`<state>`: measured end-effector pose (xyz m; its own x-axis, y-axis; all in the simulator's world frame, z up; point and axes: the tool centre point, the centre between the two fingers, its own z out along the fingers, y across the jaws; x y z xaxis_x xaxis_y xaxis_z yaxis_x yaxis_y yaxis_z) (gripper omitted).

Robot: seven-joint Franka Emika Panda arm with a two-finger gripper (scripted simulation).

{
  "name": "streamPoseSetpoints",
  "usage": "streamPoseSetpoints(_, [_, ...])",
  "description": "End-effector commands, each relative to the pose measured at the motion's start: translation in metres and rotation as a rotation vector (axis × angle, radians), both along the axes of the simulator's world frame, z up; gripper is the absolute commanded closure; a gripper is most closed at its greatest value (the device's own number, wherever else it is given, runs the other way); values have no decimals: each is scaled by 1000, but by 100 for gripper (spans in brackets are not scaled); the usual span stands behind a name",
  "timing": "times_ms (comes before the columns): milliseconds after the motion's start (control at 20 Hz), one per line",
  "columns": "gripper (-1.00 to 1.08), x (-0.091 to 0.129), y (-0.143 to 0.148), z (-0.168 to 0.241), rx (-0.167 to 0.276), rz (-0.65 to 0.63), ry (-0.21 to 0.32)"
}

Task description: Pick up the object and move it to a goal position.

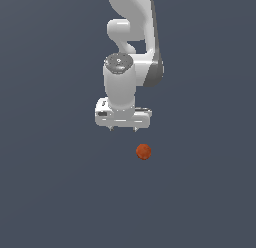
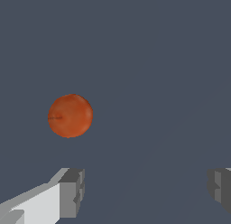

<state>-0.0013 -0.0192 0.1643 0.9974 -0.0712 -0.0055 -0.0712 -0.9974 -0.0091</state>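
Now | fingers [image 2: 72, 191] apart, empty | ball [image 1: 143, 151] near, untouched

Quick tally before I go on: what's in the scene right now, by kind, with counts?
Small orange-red mottled ball: 1
White robot gripper, jaws open, holding nothing: 1
Total: 2

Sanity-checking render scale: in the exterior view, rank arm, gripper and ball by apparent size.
1. Arm, largest.
2. Gripper, open.
3. Ball, smallest, much narrower than the gripper.
Relative camera distances are unclear, so this is apparent size only.
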Motion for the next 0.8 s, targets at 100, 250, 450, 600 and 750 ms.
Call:
streamPoseSetpoints(100, [-92, 0, 0, 0, -2, 4, 0])
streamPoseSetpoints(250, [-92, 2, -1, 0, -10, 24, 0])
streamPoseSetpoints(450, [-92, 4, -4, 0, -22, 48, 0])
streamPoseSetpoints(600, [-92, 4, -4, 1, -22, 48, 0])
streamPoseSetpoints(750, [-92, 6, 0, -2, -22, 59, 0])
